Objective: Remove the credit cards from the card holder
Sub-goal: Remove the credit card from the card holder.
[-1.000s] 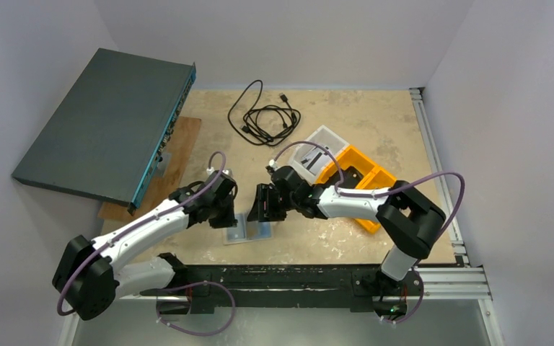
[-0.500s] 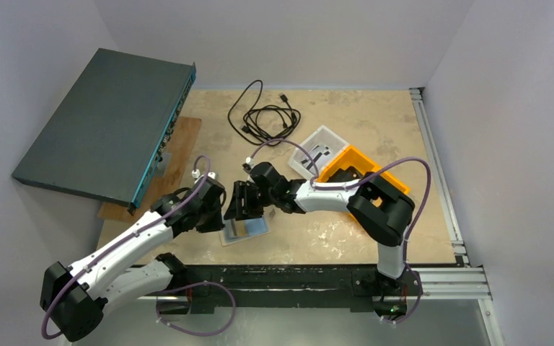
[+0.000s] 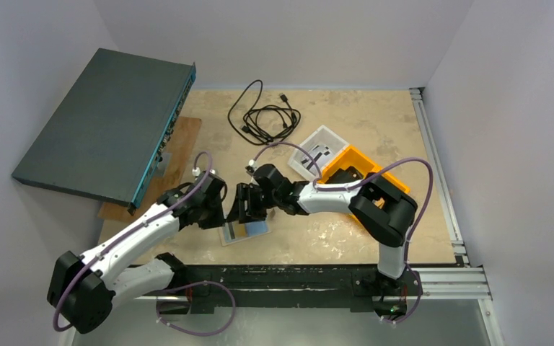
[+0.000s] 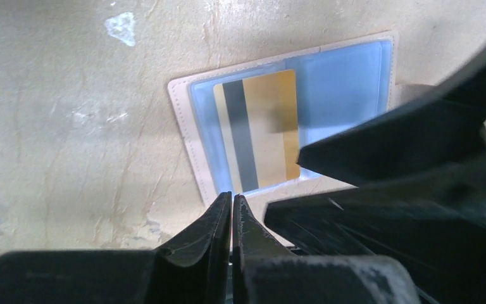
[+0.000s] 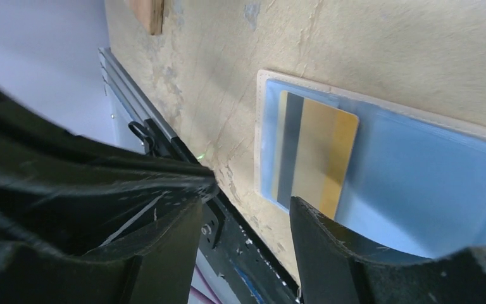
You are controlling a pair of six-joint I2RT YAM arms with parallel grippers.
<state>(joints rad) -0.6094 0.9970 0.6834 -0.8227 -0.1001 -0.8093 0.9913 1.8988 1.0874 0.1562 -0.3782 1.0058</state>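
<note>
The card holder (image 4: 348, 73) lay open with a gold card (image 4: 262, 126) inside. The left gripper (image 4: 232, 208), jaws together, stood beside it. The right gripper (image 5: 245, 201), jaws apart, overhung it. An orange bin (image 3: 348, 154) and a cable (image 3: 263, 115) lay behind.

The card holder (image 3: 258, 229) is crowded from above. The L gripper (image 4: 232, 197), fingers pressed together, is set at its left edge. The R gripper (image 5: 245, 212), jaws apart w/ nothing btwn, is hung over its rear part. Bare table (image 3: 317, 241) is left open to the holder's right & front. Further back, passage is narrowed by the orange bin (image 3: 352, 154), white tray (image 3: 332, 137) & cable coil (image 3: 268, 122). At far left it is blocked by the tilted switch box (image 3: 101, 130).
</note>
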